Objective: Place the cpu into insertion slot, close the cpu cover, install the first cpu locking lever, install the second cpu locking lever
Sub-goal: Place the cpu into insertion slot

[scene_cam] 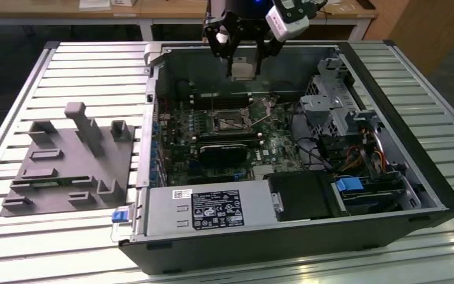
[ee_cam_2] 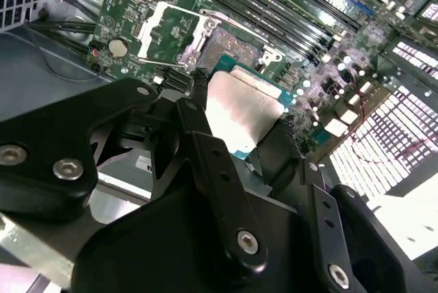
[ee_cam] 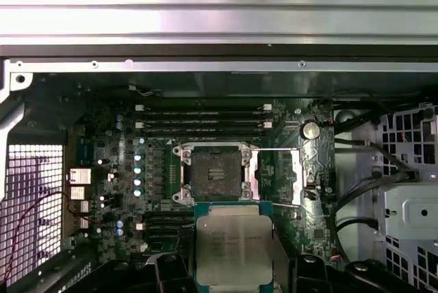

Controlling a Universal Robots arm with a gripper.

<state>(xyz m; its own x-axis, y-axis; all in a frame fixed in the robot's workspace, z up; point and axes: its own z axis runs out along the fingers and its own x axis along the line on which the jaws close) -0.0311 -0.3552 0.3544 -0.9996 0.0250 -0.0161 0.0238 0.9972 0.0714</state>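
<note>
cpu (ee_cam: 233, 248): silvery top up, pinched at two opposite edges, hanging above the motherboard (scene_cam: 181, 148).
gripper (scene_cam: 243, 59): fingers clamped on the cpu, over the open computer case (scene_cam: 290, 242).
insertion slot (ee_cam: 215, 173): pin field exposed, below the cpu, not touching it.
cpu cover (ee_cam: 277, 176): swung open beside the slot.

insertion slot (ee_cam: 216, 175) uncovered, cpu cover (ee_cam: 254, 176) open beside it, memory slots (ee_cam: 205, 118) near

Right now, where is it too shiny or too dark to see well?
In the second wrist view, glare whitens the cpu top; in the first wrist view the cpu is evenly lit but the slot looks dark; in the exterior view the table slats glare white toward the bottom.
</note>
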